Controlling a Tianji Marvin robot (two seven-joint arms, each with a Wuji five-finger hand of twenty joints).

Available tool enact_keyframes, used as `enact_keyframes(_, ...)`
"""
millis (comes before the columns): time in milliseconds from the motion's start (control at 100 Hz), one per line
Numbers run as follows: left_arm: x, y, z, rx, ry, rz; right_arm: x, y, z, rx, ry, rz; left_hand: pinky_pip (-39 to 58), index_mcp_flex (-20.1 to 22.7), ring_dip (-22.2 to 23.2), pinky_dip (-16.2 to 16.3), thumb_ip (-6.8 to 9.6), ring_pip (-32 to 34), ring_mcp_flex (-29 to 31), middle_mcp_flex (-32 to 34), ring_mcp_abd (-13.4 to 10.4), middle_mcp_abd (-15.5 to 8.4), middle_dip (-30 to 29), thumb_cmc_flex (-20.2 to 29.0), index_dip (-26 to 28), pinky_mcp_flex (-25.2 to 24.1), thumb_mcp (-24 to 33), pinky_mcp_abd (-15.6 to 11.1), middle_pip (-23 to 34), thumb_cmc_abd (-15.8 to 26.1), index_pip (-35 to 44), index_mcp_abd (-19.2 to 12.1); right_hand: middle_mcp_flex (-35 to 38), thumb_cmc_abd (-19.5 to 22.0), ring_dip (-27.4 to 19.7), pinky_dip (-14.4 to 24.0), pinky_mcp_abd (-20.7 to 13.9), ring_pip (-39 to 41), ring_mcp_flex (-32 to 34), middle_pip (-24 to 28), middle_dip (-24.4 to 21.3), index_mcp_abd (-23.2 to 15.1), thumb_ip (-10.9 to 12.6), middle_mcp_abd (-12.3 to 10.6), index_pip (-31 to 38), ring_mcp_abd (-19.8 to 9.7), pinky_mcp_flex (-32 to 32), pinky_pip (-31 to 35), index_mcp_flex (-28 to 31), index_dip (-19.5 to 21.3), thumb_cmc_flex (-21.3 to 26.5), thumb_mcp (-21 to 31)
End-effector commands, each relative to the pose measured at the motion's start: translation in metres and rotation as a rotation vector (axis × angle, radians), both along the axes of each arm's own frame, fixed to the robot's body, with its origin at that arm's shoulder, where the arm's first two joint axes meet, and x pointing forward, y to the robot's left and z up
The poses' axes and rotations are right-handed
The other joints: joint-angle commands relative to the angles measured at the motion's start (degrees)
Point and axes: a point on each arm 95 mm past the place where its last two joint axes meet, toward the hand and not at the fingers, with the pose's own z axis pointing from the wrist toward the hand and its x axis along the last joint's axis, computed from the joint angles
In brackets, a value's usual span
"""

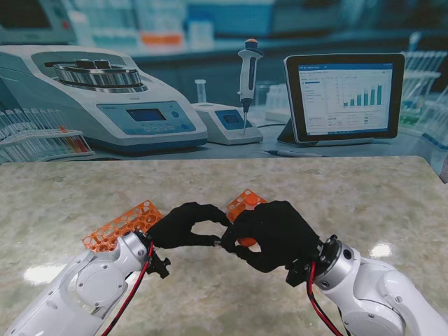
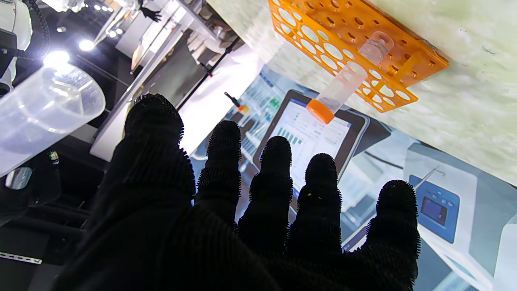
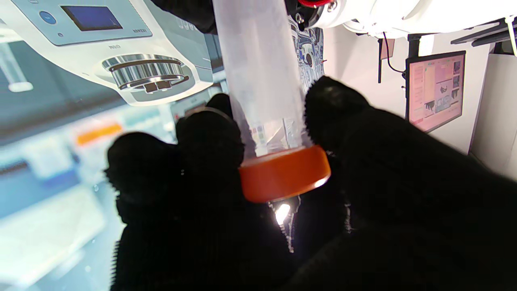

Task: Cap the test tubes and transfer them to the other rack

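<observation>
Stand view: both black-gloved hands meet at table centre, near edge. Left hand [image 1: 183,225] curls thumb + forefinger into a ring, tips at about 3 o'clock near the clear tube [image 1: 218,242], mostly hidden here. Right hand [image 1: 274,234] is wrapped round the orange cap [image 1: 246,242], which peeks out at 9 o'clock of its palm. Orange rack [image 1: 120,225] lies on the marble table [image 1: 364,203] at 10 o'clock of the left hand, partly behind the wrist; second orange rack [image 1: 245,202] sits at 12 o'clock of the hands, w/ a capped tube [image 1: 251,203] standing in it. Left wrist view: the second rack [image 2: 355,52] w/ the capped tube [image 2: 343,91] in one hole, orange cap end pointing away from the table; four fingers [image 2: 274,178] extended side by side, not gripping; the clear tube's open-looking end [image 2: 44,113] is at the thumb side, not touching it. Right wrist view: thumb and fingers [image 3: 210,141] pinch either side of the cap [image 3: 284,173], seated on the tube's [image 3: 260,72] end; can't tell if fully screwed on.
</observation>
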Motion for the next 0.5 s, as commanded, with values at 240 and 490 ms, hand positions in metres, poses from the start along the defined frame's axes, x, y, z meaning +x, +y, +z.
enact_keyframes(240,-0.001,0.006,0.002,0.003,-0.014,0.013,0.006,-0.011,-0.011,-0.046,0.053,-0.059,-6.15,-0.32,-2.54,-3.60,-0.63,-2.23,-3.07,-2.76,0.12,0.27,-2.26,0.03,-0.88,-1.51,0.61,-0.82,-1.72,1.72,-1.48,-1.97,7.60,8.29,0.41,1.16,-1.09,0.80,-0.39,9.84,2.29,-4.27,8.95,-16.40,5.93,-2.03,1.04,0.79,5.88,2.74,8.81,15.42)
enact_keyframes(490,-0.002,0.009,0.003,0.002,-0.027,0.018,0.020,-0.019,-0.023,-0.084,0.101,-0.115,-6.98,-0.22,-2.87,-3.85,-0.62,-2.04,-3.04,-2.63,-0.16,0.18,-2.43,0.09,-0.85,-1.28,0.60,-0.84,-1.51,1.69,-1.27,-1.95,7.63,8.25,0.47,1.24,-0.98,0.85,-0.40,9.87,2.33,-4.16,9.01,-16.40,5.80,-1.84,1.02,0.77,6.01,2.62,8.83,15.44)
